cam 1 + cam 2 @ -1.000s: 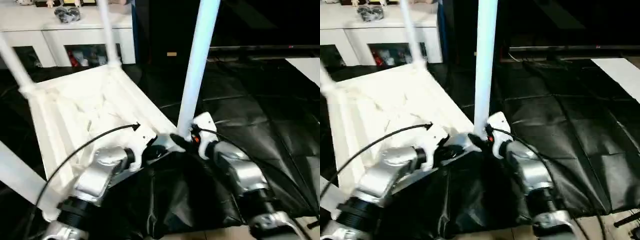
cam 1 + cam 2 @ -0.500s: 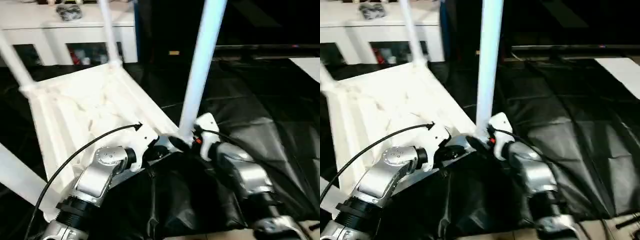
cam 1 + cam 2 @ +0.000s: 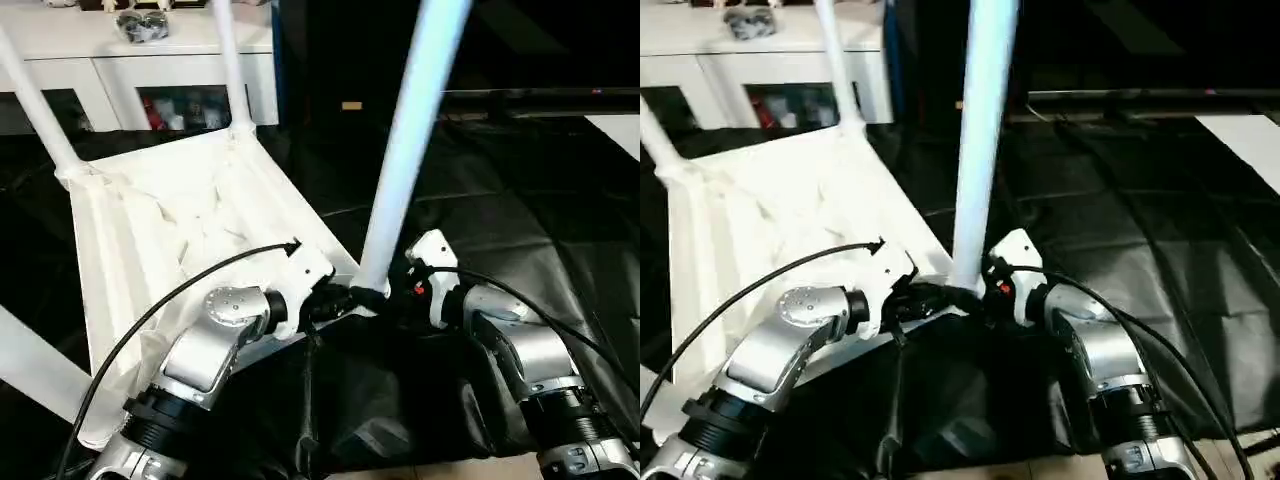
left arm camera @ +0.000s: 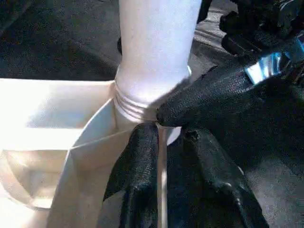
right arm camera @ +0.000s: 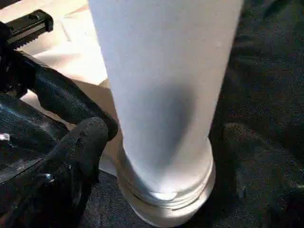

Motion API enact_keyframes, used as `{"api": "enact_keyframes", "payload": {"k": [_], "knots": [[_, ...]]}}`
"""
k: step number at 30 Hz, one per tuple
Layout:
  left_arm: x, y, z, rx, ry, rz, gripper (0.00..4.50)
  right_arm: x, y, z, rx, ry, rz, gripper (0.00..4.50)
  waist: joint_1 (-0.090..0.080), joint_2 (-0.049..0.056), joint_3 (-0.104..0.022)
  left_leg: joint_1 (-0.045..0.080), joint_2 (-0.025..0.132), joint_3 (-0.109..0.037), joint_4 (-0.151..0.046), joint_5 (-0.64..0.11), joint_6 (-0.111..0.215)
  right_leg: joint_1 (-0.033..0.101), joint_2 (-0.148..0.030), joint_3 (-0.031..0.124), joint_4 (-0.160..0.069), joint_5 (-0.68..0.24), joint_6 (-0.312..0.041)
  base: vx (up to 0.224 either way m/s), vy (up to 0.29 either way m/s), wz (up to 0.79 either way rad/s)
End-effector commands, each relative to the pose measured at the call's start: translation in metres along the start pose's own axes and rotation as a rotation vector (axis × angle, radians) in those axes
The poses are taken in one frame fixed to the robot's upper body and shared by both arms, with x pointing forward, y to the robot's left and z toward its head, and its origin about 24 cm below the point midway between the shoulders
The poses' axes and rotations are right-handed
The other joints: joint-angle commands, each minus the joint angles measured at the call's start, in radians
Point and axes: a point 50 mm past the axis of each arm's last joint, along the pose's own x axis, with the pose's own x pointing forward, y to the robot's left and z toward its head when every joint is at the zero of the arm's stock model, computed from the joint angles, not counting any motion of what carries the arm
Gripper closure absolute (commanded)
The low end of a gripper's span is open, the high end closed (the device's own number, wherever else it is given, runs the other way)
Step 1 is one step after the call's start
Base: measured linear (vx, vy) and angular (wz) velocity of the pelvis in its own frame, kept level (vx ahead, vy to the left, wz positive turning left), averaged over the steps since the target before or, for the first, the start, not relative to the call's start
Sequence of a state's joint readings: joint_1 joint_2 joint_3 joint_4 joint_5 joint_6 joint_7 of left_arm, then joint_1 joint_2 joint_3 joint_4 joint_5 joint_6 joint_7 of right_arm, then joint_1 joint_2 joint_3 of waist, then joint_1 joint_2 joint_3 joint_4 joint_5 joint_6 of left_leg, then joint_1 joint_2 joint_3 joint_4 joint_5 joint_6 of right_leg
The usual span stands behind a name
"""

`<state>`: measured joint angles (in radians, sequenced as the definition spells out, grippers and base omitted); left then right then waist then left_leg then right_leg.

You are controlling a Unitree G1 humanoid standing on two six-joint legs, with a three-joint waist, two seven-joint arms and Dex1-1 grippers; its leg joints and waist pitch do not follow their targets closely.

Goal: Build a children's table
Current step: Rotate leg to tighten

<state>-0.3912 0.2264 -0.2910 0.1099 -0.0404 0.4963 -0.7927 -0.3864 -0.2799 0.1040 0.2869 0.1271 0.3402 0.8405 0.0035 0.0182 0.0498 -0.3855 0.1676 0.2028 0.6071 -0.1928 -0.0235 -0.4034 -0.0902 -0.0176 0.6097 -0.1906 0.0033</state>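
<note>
Since a second ago my right tool (image 3: 985, 290) has let go of the nearest leg (image 3: 405, 170): its fingers now stand wide apart on either side of the leg's base, one finger (image 5: 83, 142) beside the threaded collar and the other across from it, neither pressing in. Over the same second my left tool (image 3: 340, 298) has loosened a little; its fingers (image 4: 140, 166) now straddle the thin rim at the corner socket with a small gap, and I cannot tell whether they still pinch it.

Nearest me, black sheeting (image 3: 400, 400) lies crumpled on the floor under both forearms. On it sits the children's table (image 3: 170, 230), upside down, ribbed underside up, and the near leg rises upright from its corner socket. Two more legs (image 3: 228, 60) stand in the far corner sockets and a fourth pokes toward me at the lower left.

Beyond the table stands a white cabinet (image 3: 130, 60) with glass doors, coloured items on the shelf inside and small objects on top.
</note>
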Motion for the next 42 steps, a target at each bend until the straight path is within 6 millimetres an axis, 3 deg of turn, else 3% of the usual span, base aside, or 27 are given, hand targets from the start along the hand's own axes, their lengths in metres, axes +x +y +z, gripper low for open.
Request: {"api": "enact_keyframes", "payload": {"k": [1, 7, 10, 29, 30, 33, 36, 38, 42], "knots": [[-0.003, 0.000, 0.006, 0.032, 0.002, -0.007, 3.51, 0.002, 0.003, 0.003, 0.001, -0.011, 0.032, 0.22, 0.003, 0.000, -0.063, 0.019, 0.055, -0.030, -0.078, -0.219, 0.041, 0.041, -0.040, 0.023, -0.073, -0.149, -0.248, 0.000, 0.000, 0.00], [-0.011, 0.002, 0.003, -0.001, 0.027, -0.009, 3.16, 0.001, 0.004, 0.001, -0.012, 0.000, 0.049, 0.22, 0.005, -0.001, -0.063, 0.020, 0.054, -0.029, -0.077, -0.209, 0.041, 0.041, -0.040, 0.023, -0.069, -0.132, -0.256, 0.000, 0.000, 0.00], [-0.011, 0.003, 0.000, -0.001, 0.041, 0.012, 2.77, 0.000, 0.004, 0.001, -0.015, 0.002, 0.050, 0.22, 0.004, -0.001, -0.063, 0.019, 0.054, -0.029, -0.076, -0.197, 0.047, 0.042, -0.040, 0.023, -0.069, -0.121, -0.255, 0.000, 0.000, 0.00], [-0.016, 0.003, -0.021, -0.062, 0.138, 0.008, 2.77, -0.004, 0.001, -0.002, -0.025, 0.014, 0.043, 0.22, 0.002, 0.003, -0.062, 0.020, 0.053, -0.030, -0.079, -0.231, 0.028, 0.040, -0.038, 0.023, -0.073, -0.156, -0.244, 0.000, 0.000, 0.00], [-0.017, 0.003, -0.021, -0.062, 0.138, 0.009, 3.06, -0.004, 0.002, -0.002, -0.026, 0.014, 0.045, 0.22, 0.002, 0.003, -0.062, 0.021, 0.053, -0.029, -0.079, -0.231, 0.029, 0.040, -0.038, 0.023, -0.073, -0.155, -0.244, 0.000, 0.000, 0.00], [-0.017, 0.004, -0.020, -0.063, 0.134, 0.007, 3.14, -0.003, 0.002, -0.002, -0.035, 0.019, 0.055, 0.22, 0.003, 0.003, -0.062, 0.020, 0.053, -0.029, -0.079, -0.225, 0.033, 0.040, -0.038, 0.023, -0.072, -0.146, -0.248, 0.000, 0.000, 0.00], [-0.018, 0.004, -0.021, -0.071, 0.129, -0.019, 3.62, -0.003, 0.002, -0.002, -0.028, 0.021, 0.076, 0.11, 0.002, 0.003, -0.062, 0.021, 0.053, -0.029, -0.078, -0.224, 0.035, 0.041, -0.038, 0.023, -0.072, -0.144, -0.250, 0.000, 0.000, 0.00], [-0.018, 0.003, -0.021, -0.077, 0.126, -0.028, 3.62, -0.003, 0.002, -0.002, -0.022, 0.021, 0.089, 0.04, 0.002, 0.003, -0.063, 0.019, 0.052, -0.029, -0.078, -0.219, 0.038, 0.042, -0.038, 0.023, -0.071, -0.134, -0.252, 0.000, 0.000, 0.00], [-0.020, 0.001, -0.024, -0.071, 0.127, -0.055, 4.08, -0.004, 0.002, -0.001, -0.044, 0.048, 0.133, 0.00, 0.002, 0.002, -0.063, 0.020, 0.053, -0.029, -0.077, -0.211, 0.046, 0.043, -0.038, 0.022, -0.070, -0.124, -0.259, 0.000, 0.000, 0.00]]}}
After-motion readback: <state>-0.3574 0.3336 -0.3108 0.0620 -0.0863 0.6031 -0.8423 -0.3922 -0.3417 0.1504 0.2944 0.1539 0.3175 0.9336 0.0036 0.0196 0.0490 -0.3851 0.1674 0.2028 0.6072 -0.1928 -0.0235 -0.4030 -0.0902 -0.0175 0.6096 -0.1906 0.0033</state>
